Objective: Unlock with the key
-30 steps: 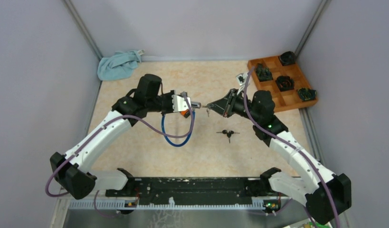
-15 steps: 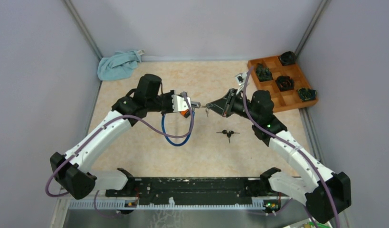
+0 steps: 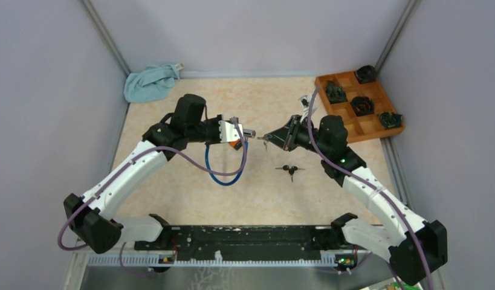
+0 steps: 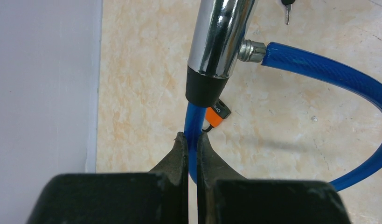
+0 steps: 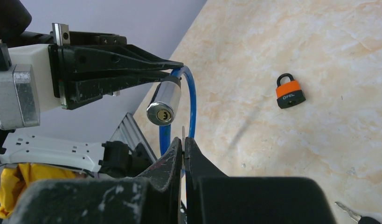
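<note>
A cable lock hangs in the air, with a chrome cylinder [image 3: 248,132] and a blue cable [image 3: 223,172]. My left gripper [image 3: 237,133] is shut on the blue cable [image 4: 192,140] just behind the cylinder [image 4: 220,42]. The keyhole [image 5: 160,113] faces my right gripper [image 5: 183,139]. That gripper is shut on a thin key [image 5: 183,130], seen edge-on and poking out of the fingertips. The key tip sits just below and right of the keyhole, a little apart from it. In the top view my right gripper [image 3: 270,136] points at the cylinder's end.
A small orange padlock [image 5: 290,92] lies on the table under the left gripper. Spare black-headed keys [image 3: 289,170] lie mid-table. A wooden tray [image 3: 378,130] with dark items stands at the back right. A blue cloth [image 3: 151,81] lies at the back left.
My right gripper with the key has shifted very slightly near the cylinder's end. The left arm and the lock have not moved.
</note>
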Available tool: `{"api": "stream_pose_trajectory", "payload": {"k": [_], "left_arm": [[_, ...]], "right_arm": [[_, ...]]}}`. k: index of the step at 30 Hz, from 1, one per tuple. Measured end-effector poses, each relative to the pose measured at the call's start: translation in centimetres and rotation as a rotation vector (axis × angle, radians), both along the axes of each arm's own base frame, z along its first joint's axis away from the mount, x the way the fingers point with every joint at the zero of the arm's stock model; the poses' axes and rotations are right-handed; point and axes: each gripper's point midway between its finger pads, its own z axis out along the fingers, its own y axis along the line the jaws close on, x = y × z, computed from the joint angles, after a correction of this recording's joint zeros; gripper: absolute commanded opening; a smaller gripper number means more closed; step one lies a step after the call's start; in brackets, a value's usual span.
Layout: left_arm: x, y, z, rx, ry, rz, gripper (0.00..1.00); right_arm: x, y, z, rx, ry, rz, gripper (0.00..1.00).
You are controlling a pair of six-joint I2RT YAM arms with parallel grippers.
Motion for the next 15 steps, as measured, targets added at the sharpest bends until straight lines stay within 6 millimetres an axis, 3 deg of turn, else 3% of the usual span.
{"api": "stream_pose_trajectory", "payload": {"k": [15], "left_arm": [[-0.08, 0.05, -0.51, 0.005, 0.007, 0.0, 0.0]], "right_arm": [[-0.51, 0.1, 0.51, 0.02, 0.012, 0.016, 0.0]]}}
